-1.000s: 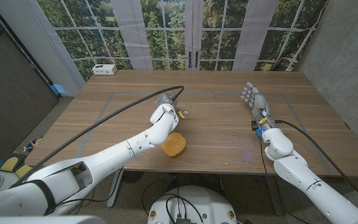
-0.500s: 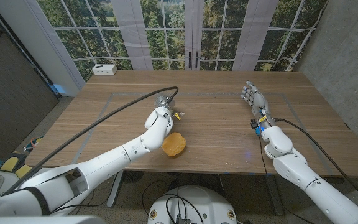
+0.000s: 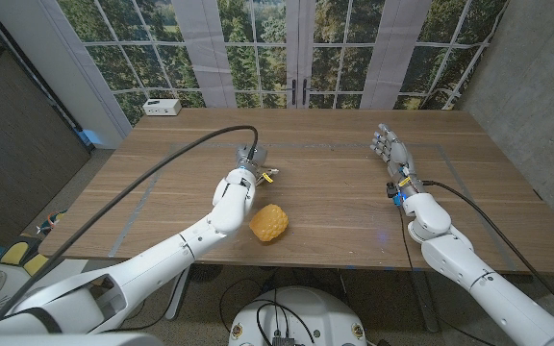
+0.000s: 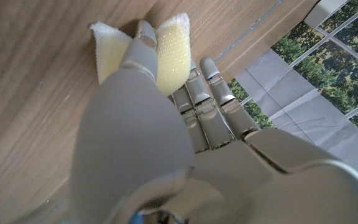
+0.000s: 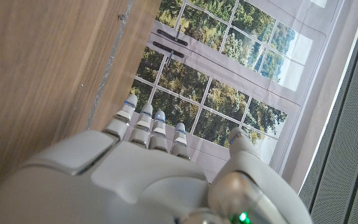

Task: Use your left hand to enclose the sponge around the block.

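Two robot hands are over the wooden table (image 3: 335,192). The left hand (image 3: 249,161) grips the bunched yellow sponge; an orange object lies near the front edge, just beside that forearm. The right hand (image 3: 390,149) stands upright, fingers straight, well apart.

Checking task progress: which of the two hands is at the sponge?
The left hand, its fingers on the yellow sponge; the right hand stands apart with nothing in it.

No readable text — no labels, brands, numbers
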`<state>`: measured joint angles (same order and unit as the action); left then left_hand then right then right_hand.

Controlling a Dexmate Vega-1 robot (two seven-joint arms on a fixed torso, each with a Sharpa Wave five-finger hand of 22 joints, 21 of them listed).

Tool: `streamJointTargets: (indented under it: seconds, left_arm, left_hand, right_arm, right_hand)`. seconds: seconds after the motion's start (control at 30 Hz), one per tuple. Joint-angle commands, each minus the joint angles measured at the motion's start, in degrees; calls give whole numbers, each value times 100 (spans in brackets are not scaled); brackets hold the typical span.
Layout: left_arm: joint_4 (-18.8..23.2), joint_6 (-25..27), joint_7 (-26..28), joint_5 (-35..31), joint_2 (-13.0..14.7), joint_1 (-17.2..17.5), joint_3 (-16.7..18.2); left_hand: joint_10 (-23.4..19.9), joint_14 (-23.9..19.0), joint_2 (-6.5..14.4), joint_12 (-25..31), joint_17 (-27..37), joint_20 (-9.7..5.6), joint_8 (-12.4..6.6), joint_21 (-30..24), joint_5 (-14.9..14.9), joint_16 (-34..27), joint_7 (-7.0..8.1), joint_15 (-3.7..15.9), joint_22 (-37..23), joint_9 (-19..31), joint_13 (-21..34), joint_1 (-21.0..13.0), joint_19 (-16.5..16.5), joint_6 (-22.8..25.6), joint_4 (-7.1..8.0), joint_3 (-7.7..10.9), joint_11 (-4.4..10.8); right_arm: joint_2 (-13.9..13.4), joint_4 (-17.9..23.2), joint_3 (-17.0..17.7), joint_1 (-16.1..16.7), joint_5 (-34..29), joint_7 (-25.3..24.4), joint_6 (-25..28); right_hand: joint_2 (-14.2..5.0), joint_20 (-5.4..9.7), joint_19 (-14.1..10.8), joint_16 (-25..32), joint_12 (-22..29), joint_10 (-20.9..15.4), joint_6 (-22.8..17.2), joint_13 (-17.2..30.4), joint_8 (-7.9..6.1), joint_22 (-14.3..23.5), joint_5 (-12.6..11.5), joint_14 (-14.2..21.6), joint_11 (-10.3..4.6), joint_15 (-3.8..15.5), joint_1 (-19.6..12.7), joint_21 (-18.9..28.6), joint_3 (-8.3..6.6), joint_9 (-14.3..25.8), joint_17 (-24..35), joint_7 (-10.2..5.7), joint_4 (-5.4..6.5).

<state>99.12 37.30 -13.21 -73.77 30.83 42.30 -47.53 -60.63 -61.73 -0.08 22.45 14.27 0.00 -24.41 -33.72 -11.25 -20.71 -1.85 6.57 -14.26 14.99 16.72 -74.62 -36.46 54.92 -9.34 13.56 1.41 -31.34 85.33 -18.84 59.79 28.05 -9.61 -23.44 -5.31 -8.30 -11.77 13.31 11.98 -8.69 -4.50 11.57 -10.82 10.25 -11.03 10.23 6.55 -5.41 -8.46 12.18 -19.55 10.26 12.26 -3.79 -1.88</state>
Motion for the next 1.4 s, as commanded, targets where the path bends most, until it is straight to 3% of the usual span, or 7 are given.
streamJointTargets:
  seconds: [0.03,0.07,0.13,0.17,0.6,1.03,1.4]
  left_arm:
    - [232,116,1644,1163,-24,195,320]
    - [199,138,1860,1194,-50,219,312]
    - [236,185,1707,1216,15,137,225]
    - [239,99,1949,1403,7,199,302]
    - [650,286,2454,2805,-53,326,720]
    - [871,-318,3320,4406,-92,611,1271]
    - [745,-1259,3930,5562,-110,775,1624]
  left_hand:
    - [-1112,-476,178,70,25,-6,-76,-55,-47,-25,355,737,-24,-1,303,-291,-37,1214,-30,25,943]
    - [-1113,-480,173,71,27,-5,-75,-59,-52,-27,329,737,-25,-4,308,-294,-31,1216,-30,24,944]
    - [-1117,-486,168,74,31,-3,-73,-70,-61,-30,314,737,-27,-10,319,-298,-31,1223,-29,22,945]
    - [-1118,-490,167,75,33,-3,-72,-75,-67,-31,312,736,-28,-13,325,-301,-25,1228,-28,21,946]
    - [-1107,-489,152,77,50,-9,-51,-124,-115,-30,316,736,-38,-38,382,-316,6,1226,-17,14,947]
    - [-1095,-482,144,79,72,-7,-31,-183,-175,-26,291,736,-46,-62,451,-332,39,1228,-6,9,948]
    - [-1086,-472,140,80,89,-7,-12,-230,-229,-21,276,736,-53,-78,511,-348,84,1221,-1,8,949]
  right_arm:
    - [0,-24,-12,-43,6,16,-4]
    - [-2,-26,-13,-43,-2,15,-10]
    - [-6,-19,-10,-34,2,16,-12]
    - [-15,-11,-5,-24,-1,12,-14]
    - [-89,143,43,56,-15,-38,28]
    - [-191,355,76,152,-117,-92,57]
    - [-273,662,99,305,-287,-284,197]
  right_hand:
    - [-18,4,-37,-8,-4,-40,-25,18,-15,22,-31,45,-3,-19,9,-11,-37,23,11,-33,11]
    - [-21,5,-37,-9,-4,-41,-26,18,-16,22,-31,42,0,-18,10,-11,-38,23,12,-34,12]
    - [-23,6,-38,-11,-5,-41,-27,18,-16,22,-32,41,-1,-15,8,-11,-40,23,11,-33,11]
    - [-23,6,-38,-11,-4,-42,-28,18,-17,22,-32,40,-2,-15,8,-11,-41,23,11,-33,11]
    - [-27,9,-39,-20,-5,-51,-33,19,-17,22,-33,37,3,-7,3,-13,-52,23,10,-33,5]
    - [-29,12,-40,-28,-7,-55,-35,19,-17,21,-34,33,4,-2,-1,-15,-61,23,9,-34,1]
    - [-28,12,-35,-34,-7,-61,-38,19,-17,21,-34,31,8,-5,-5,-18,-68,22,7,-35,-5]
